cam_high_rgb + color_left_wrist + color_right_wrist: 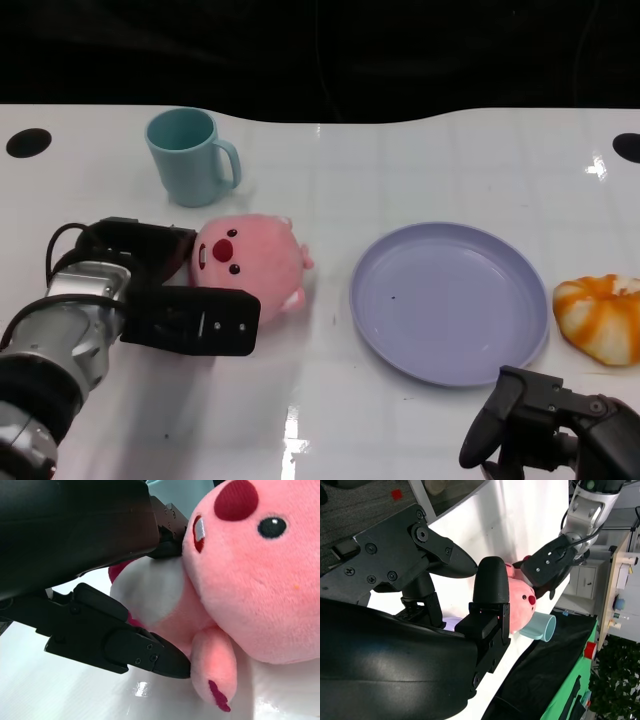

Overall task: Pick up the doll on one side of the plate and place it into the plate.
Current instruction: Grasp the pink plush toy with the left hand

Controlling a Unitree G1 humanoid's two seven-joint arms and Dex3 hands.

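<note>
The black two-fingered left hand (190, 300) is covering the near left side of the round pink plush doll (255, 262), and their contact is showing in the left wrist view. The black right hand (545, 420) is running off the head view's bottom edge, hiding its finger positions. The orange-and-white plush toy (600, 317) is being cut by the right edge.

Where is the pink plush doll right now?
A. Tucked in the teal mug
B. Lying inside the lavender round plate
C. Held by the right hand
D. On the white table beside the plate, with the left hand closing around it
D: the pink plush doll sits on the white table beside the bare lavender round plate, with the left hand reaching around it.
</note>
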